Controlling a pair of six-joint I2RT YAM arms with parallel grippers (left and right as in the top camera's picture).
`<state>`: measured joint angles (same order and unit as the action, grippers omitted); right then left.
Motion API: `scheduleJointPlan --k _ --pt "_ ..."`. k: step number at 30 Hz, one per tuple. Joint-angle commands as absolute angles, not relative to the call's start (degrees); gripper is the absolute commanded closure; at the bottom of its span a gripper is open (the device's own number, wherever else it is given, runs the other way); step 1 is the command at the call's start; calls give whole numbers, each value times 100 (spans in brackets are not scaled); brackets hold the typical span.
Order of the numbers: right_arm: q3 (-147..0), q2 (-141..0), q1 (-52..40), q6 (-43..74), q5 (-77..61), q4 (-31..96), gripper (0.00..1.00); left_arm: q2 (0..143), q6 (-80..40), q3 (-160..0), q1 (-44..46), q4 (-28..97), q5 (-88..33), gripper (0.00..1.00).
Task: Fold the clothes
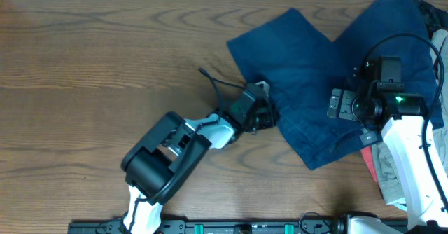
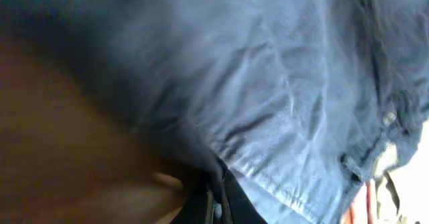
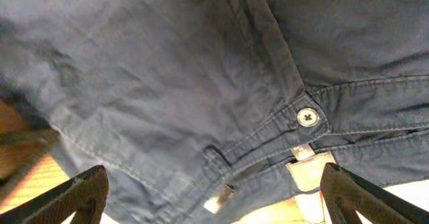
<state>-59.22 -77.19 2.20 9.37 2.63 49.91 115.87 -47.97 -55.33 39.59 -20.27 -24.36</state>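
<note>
Overhead: creased navy denim shorts [image 1: 315, 87]; right gripper [image 3: 214, 184] spread wide, left gripper [image 1: 266, 113] unclear (blurred).

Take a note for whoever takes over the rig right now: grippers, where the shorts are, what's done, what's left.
Left gripper: at the left edge of the shorts; fingers close together, but the wrist view is too blurred to confirm a grip.
Right gripper: open, over the waistband beside the button.
Shorts: spread out on the right side of the table, legs splayed apart.
Done: no fold visible yet.
Left: the whole fold.
</note>
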Motion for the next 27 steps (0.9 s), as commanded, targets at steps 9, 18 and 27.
scheduleJointPlan --k 9,18,27 --pt "-5996 -7684 261 875 292 4936 1 10436 -3020 -6055 1074 -751 -1686 94" --pt "-5996 -7684 261 875 276 4923 1 10385 -3068 -6838 307 1090 -3253 62" --pt "-5996 -7684 261 875 274 4993 1 10538 -3068 -6836 1699 1734 -3234 37"
